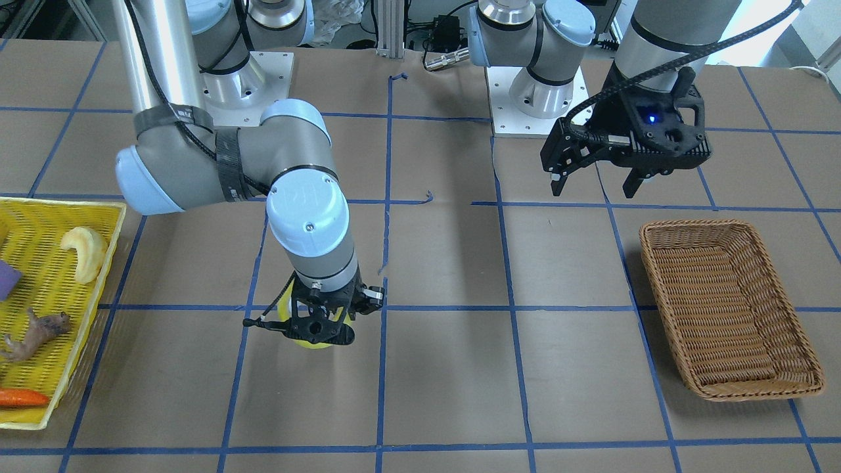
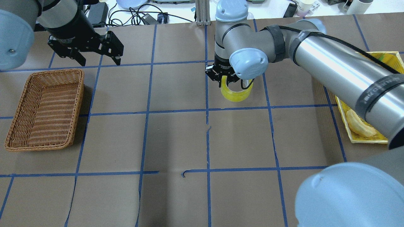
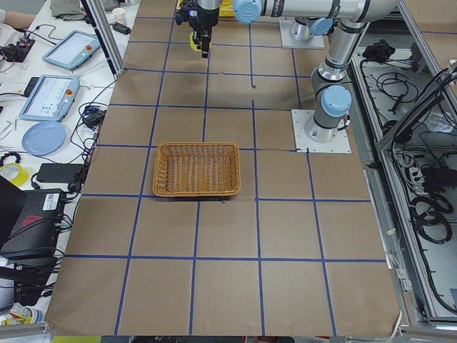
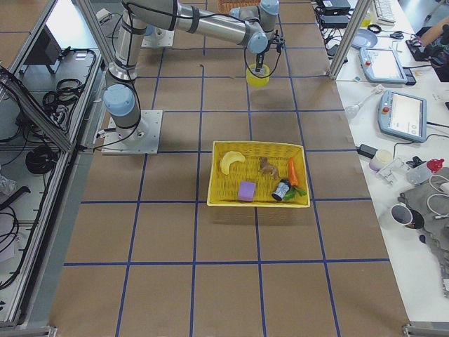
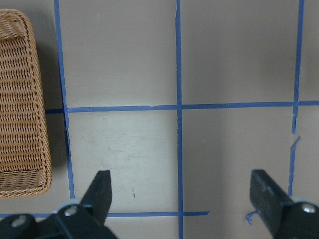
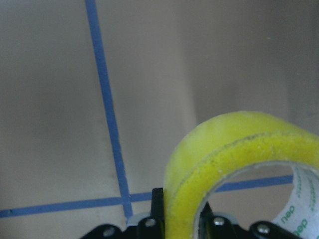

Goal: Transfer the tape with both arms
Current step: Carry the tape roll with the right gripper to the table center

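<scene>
The tape (image 2: 236, 93) is a translucent yellow ring with a grey-white core. My right gripper (image 2: 225, 82) is shut on its rim, one finger inside the ring and one outside, and holds it low over the table near the middle. The tape fills the lower right of the right wrist view (image 6: 224, 164). In the front view the tape (image 1: 314, 342) peeks out under the right gripper (image 1: 318, 325). My left gripper (image 1: 594, 187) is open and empty, raised above the table beside the wicker basket. It also shows in the overhead view (image 2: 99, 61) and the left wrist view (image 5: 182, 194).
A brown wicker basket (image 2: 53, 71) stands empty on my left side. A yellow basket (image 1: 66, 203) on my right side holds a pale banana-like toy (image 1: 85, 253), a carrot (image 1: 20, 397), a small animal figure (image 1: 36, 332) and a purple block. Blue tape lines grid the brown table.
</scene>
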Tool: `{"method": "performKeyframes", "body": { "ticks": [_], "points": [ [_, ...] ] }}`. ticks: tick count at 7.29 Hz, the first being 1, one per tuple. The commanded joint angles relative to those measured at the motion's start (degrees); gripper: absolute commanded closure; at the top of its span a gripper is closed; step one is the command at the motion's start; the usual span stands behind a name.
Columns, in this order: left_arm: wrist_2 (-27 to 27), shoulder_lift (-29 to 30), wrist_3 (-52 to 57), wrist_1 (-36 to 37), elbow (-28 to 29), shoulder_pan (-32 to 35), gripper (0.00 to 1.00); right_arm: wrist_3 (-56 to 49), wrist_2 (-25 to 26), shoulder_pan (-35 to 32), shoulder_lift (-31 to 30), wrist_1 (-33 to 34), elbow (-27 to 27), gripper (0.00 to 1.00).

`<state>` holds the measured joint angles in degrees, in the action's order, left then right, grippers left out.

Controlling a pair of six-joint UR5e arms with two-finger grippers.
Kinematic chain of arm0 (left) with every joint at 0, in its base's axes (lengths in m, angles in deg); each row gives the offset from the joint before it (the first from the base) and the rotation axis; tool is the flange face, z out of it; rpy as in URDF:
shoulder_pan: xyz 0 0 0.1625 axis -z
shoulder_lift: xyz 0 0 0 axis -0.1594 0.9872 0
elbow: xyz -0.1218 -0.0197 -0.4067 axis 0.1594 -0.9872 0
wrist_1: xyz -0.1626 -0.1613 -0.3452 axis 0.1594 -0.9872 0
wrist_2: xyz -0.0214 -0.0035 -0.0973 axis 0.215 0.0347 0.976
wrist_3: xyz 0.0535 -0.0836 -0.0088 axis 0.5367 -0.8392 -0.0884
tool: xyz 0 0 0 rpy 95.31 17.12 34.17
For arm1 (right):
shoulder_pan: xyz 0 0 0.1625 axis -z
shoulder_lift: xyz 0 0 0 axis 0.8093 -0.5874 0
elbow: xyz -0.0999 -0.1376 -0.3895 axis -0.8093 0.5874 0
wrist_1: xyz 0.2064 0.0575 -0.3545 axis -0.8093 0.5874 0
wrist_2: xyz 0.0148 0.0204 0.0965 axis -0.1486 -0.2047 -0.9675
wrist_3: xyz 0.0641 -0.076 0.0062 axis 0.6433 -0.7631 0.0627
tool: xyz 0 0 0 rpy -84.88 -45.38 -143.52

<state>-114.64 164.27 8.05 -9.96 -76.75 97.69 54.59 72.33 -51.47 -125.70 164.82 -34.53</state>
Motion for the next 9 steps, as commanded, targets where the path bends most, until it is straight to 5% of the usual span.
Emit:
{"method": "performKeyframes", "body": {
  "ticks": [1,4,5,6,9],
  "points": [
    [0.0,0.0,0.1,0.0,0.1,0.0,0.00,1.6,-3.6,-1.2,7.7,7.8,5.7,0.98],
    [-0.1,0.0,0.3,0.0,0.2,-0.7,0.00,1.1,-6.7,-2.4,10.3,13.7,5.8,0.91],
    [0.0,0.0,0.2,0.0,0.2,-0.5,0.00,0.9,-6.2,-2.4,10.3,13.7,5.8,0.23],
    [0.0,-0.1,0.2,-0.1,0.0,-0.4,0.00,0.9,-6.3,-2.3,10.2,13.4,5.8,0.02],
    [0.0,-0.1,0.2,0.0,0.1,-0.5,0.00,0.8,-5.6,-1.6,5.7,9.8,6.1,0.00]
  ]
}}
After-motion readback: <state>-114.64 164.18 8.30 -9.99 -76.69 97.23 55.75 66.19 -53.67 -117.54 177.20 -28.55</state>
